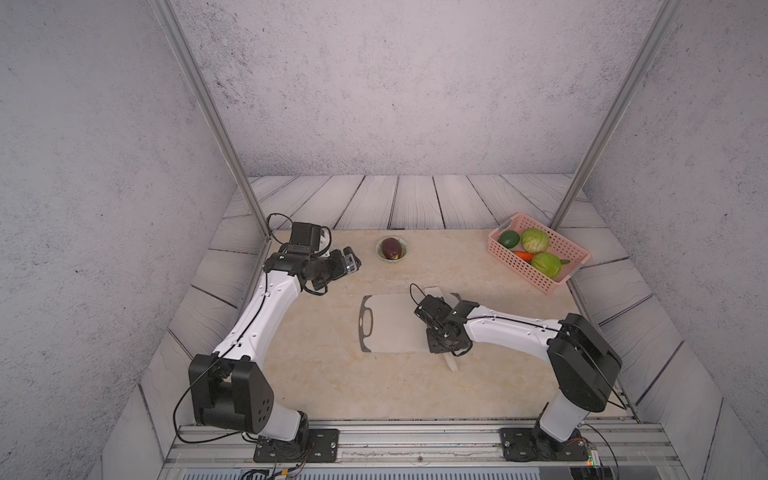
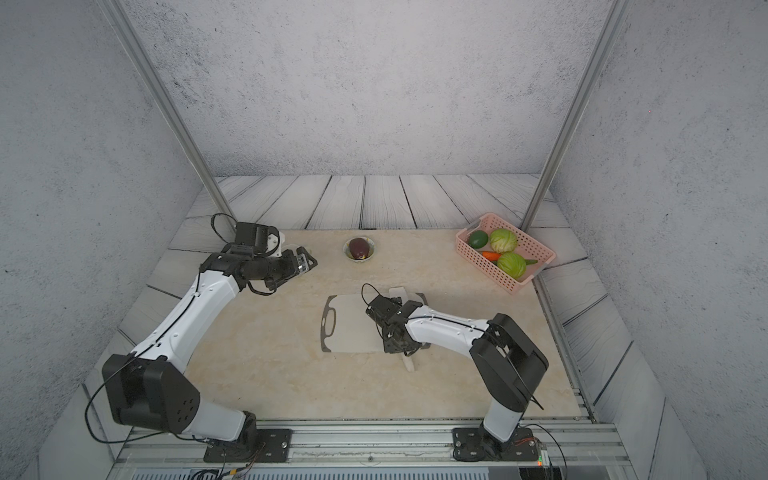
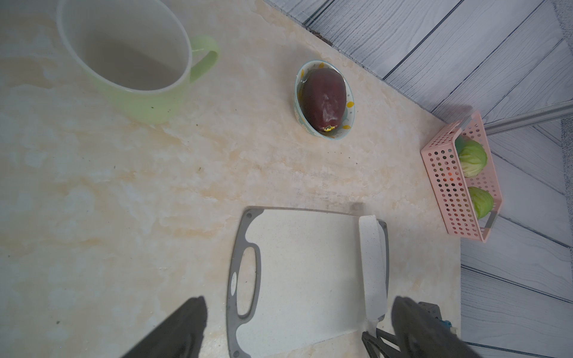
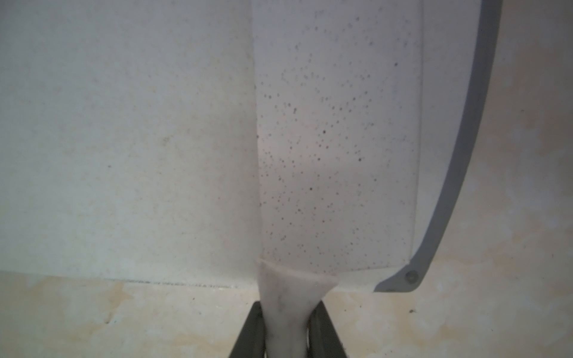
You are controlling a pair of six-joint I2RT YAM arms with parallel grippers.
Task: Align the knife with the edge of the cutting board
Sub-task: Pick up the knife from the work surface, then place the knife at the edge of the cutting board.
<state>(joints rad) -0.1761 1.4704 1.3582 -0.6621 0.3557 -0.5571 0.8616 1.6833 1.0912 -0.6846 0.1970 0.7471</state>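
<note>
Marbled bench (image 1: 332, 395) holds the cutting board (image 1: 390, 324); my right end effector (image 4: 286, 336) clamps the knife (image 4: 338, 139) by its handle, blade flat along the board's right trim. My left end effector (image 3: 299, 310) gapes empty; only its wrist view shows the mug (image 3: 145, 105) clearly.

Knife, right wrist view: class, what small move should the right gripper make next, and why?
Probably open the right gripper and release: the off-white speckled knife already lies on the pale rectangular cutting board, blade nearly parallel to its dark grey end trim.

High overhead pair; both wrist views toward cutting board (image 3: 310, 272)
</note>
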